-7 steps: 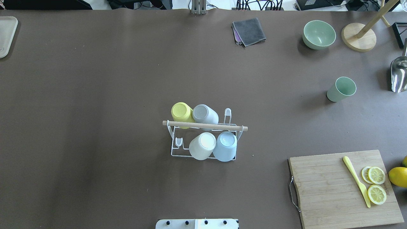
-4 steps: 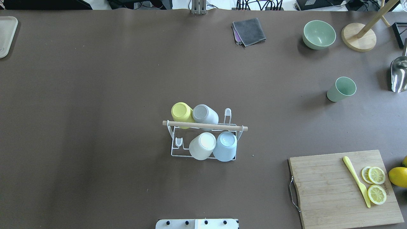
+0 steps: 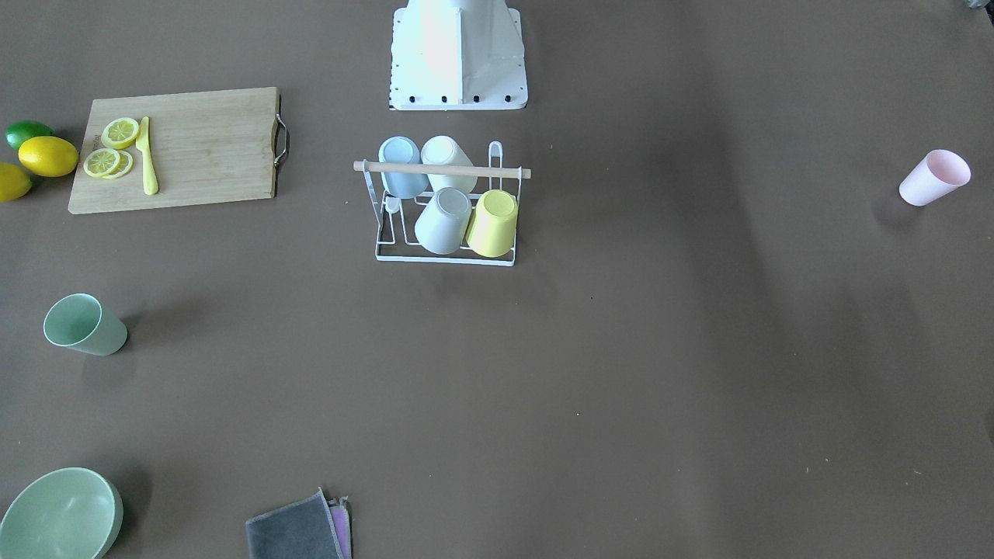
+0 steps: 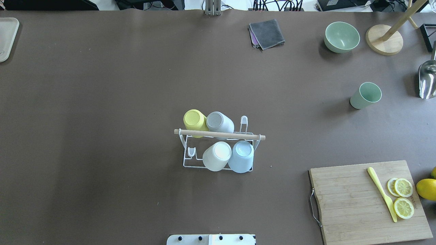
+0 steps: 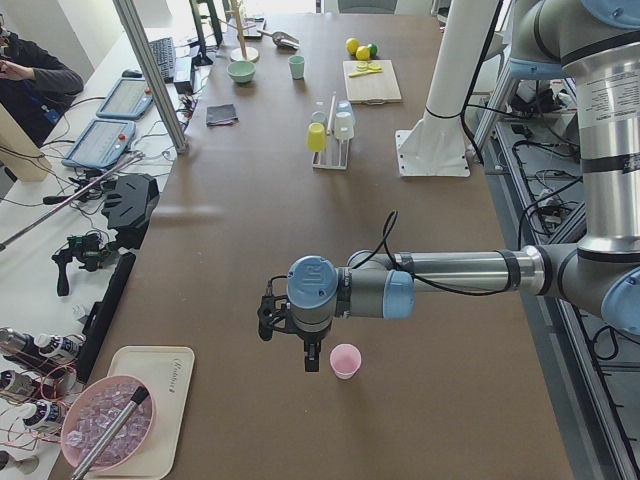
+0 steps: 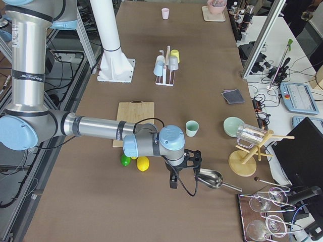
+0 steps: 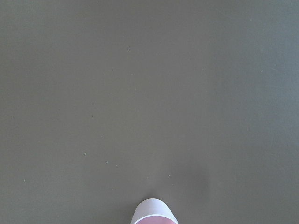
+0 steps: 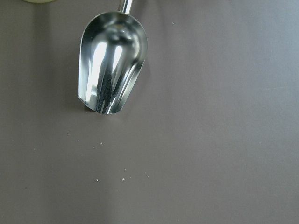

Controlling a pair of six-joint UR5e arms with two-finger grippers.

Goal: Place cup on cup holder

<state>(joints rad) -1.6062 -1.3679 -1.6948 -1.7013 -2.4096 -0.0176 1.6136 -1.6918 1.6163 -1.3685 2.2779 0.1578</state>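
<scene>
Fingers of the left gripper [image 5: 312, 360], whose spread I cannot tell, hang empty just beside the pink cup [image 5: 345, 360], far from the cup holder [image 5: 332, 135] already carrying four cups, so grasp and placement remain.

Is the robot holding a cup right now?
Not that these pictures show. The pink cup stands on the table beside the left gripper, and the green cup stands alone.
</scene>
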